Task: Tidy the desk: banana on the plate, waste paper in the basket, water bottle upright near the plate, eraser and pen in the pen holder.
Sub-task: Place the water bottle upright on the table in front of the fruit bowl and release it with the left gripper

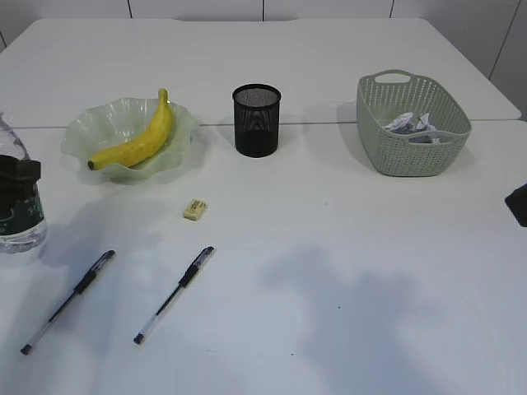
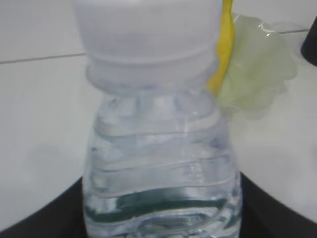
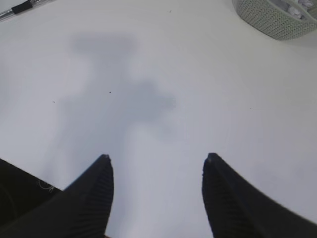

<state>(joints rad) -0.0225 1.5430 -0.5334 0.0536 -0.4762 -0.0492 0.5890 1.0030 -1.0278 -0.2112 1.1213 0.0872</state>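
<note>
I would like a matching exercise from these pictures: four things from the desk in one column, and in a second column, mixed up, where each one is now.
Things:
1. banana
2. waste paper
3. eraser
4. water bottle

Places:
A. in the green basket
B. lying on the bare table, in front of the pen holder
C. upright at the left edge, with the left gripper around it
D. on the pale green plate

Pairs: 1-D, 2-A, 3-B, 4-C
</note>
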